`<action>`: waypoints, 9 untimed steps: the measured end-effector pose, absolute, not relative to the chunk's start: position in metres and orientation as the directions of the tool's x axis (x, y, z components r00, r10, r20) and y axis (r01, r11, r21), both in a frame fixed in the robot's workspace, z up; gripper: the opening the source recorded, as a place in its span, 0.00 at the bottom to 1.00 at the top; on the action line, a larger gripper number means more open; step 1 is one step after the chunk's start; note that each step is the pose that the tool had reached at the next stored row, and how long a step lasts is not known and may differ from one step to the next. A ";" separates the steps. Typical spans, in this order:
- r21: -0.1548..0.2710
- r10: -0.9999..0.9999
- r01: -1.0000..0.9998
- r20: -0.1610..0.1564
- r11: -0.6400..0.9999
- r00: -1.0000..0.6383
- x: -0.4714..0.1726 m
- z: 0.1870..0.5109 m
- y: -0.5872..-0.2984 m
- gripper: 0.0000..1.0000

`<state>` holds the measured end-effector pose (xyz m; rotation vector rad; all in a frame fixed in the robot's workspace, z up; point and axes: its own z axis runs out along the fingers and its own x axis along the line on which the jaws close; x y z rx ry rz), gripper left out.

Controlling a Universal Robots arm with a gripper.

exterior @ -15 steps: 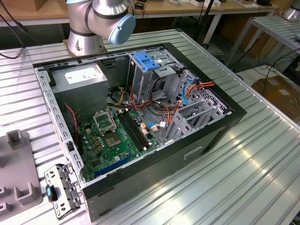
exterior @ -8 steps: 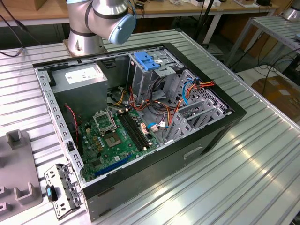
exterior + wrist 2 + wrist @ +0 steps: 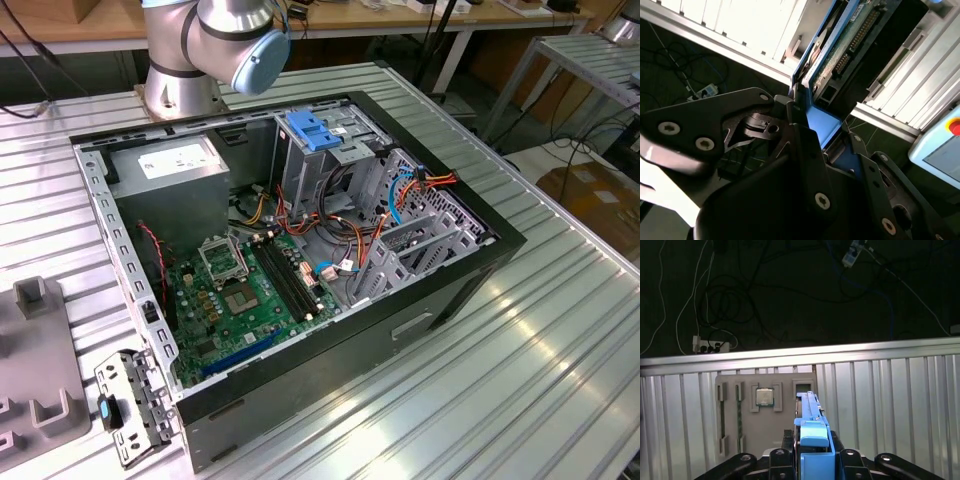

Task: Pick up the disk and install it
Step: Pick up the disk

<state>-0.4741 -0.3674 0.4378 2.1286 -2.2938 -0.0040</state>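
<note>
Exterior view bright and even, soft sheen on the ribbed table (image 3: pixel 560 330). Second wrist view: table slats blown out white, gripper (image 3: pixel 801 112) near-black. First wrist view: floor (image 3: pixel 790 290) dim.

A ribbed, silver metal tabletop (image 3: pixel 520 350) carries everything. An open black computer case (image 3: pixel 430 305) lies on its side across the middle. At the exterior view's left sits a grey fixture tray (image 3: pixel 35 360) — and between it and the case, a small metal bracket (image 3: pixel 130 405) lies flat. The arm's base (image 3: pixel 180 90) stands at the far side.
</note>
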 end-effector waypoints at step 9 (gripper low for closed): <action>0.011 -0.997 -0.997 0.007 0.075 -0.075 -0.474 0.445 -0.367 0.37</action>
